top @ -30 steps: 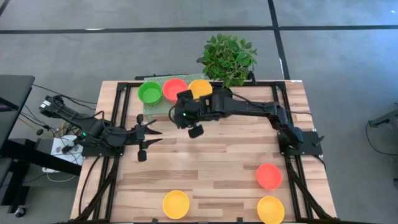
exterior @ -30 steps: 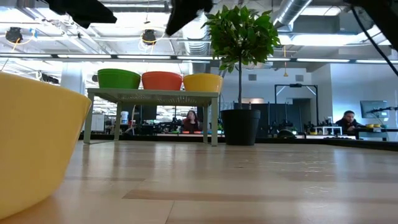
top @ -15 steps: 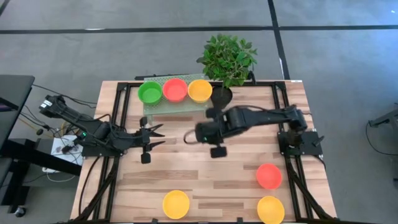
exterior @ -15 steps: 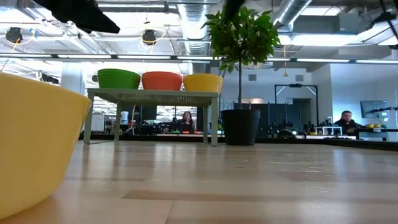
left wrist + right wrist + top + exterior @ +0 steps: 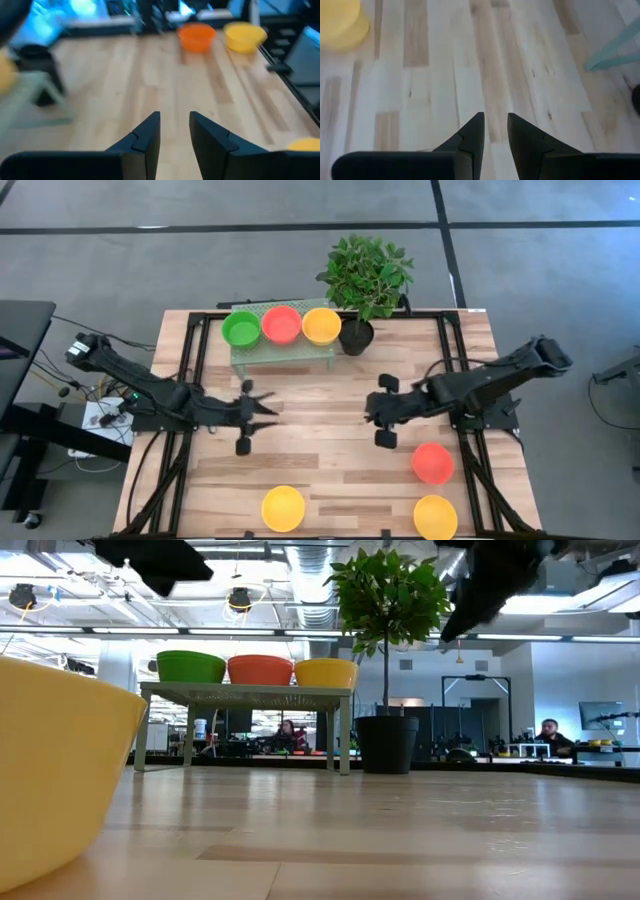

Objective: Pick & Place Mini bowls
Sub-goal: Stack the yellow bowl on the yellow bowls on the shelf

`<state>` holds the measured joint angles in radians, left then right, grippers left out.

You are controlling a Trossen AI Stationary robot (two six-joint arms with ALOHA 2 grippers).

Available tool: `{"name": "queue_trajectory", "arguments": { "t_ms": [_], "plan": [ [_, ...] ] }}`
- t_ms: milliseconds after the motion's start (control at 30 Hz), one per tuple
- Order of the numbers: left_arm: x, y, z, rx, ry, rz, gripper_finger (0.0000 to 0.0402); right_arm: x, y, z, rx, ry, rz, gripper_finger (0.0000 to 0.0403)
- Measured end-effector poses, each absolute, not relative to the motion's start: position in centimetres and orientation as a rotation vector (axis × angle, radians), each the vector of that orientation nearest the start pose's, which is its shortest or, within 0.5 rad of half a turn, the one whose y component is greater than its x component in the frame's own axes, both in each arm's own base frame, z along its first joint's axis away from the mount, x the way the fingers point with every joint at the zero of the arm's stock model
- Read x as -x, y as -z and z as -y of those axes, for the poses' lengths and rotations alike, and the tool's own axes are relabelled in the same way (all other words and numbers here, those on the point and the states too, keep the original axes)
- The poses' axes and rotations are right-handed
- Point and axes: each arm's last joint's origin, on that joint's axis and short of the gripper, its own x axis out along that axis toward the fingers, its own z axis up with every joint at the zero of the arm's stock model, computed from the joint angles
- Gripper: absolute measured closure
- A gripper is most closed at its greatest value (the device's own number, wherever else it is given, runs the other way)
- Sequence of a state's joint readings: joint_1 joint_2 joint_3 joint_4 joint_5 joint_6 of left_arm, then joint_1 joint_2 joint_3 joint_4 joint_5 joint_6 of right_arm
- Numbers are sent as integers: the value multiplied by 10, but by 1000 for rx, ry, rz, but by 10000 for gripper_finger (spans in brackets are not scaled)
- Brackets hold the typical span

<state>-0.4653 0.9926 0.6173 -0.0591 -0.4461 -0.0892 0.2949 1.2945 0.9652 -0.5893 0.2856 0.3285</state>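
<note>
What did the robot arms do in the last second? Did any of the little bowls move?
The right gripper pulled away from the rack at the table's far edge, empty, and now hovers near the red bowl. The left gripper reached a bit further toward the table's middle, also empty. No bowl moved: the green bowl, the red one and the yellow one beside it stayed on the rack, and three stayed on the table.

Pale, streaked wooden tabletop (image 5: 330,450) within a black metal frame (image 5: 190,380). On a light green mesh-topped stand (image 5: 285,350): one glossy green plastic mini bowl (image 5: 240,329), one red-orange mini bowl (image 5: 281,325), one yellow mini bowl (image 5: 321,326). On the wood: a second red-orange bowl (image 5: 432,463) and two more yellow bowls (image 5: 283,508) (image 5: 435,517). Green leafy plant (image 5: 366,272) in a black pot (image 5: 355,336). Both arms are dark.
</note>
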Motion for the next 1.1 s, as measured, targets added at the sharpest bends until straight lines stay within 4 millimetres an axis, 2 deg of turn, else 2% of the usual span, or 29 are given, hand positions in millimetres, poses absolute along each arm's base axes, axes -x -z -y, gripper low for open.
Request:
{"name": "queue_trajectory", "arguments": {
  "t_ms": [133, 267, 400, 533, 633, 833, 967, 1100],
  "plan": [
    [-222, -241, 96, -23, 139, -540, 295, -234, -239, -56, -122, 153, -747, 324],
    [-243, -234, 112, 117, 271, -747, 295, -229, -223, -45, -146, 184, -711, 324],
    [-252, -229, 134, 236, 370, -867, 295, -230, -218, -36, -123, 185, -739, 324],
    [-251, -221, 152, 212, 423, -917, 295, -231, -218, -33, -140, 168, -741, 324],
    [-252, -215, 155, 192, 380, -927, 295, -231, -218, -31, -149, 160, -745, 324],
    [-261, -194, 154, 295, 255, -1003, 295, -232, -218, -31, -87, 135, -745, 324],
    [-266, -180, 159, 326, 285, -1057, 295, -232, -218, -30, -38, 119, -745, 324],
    [-271, -179, 159, 402, 301, -1055, 295, -232, -218, -27, -41, 129, -742, 324]
  ]
}}
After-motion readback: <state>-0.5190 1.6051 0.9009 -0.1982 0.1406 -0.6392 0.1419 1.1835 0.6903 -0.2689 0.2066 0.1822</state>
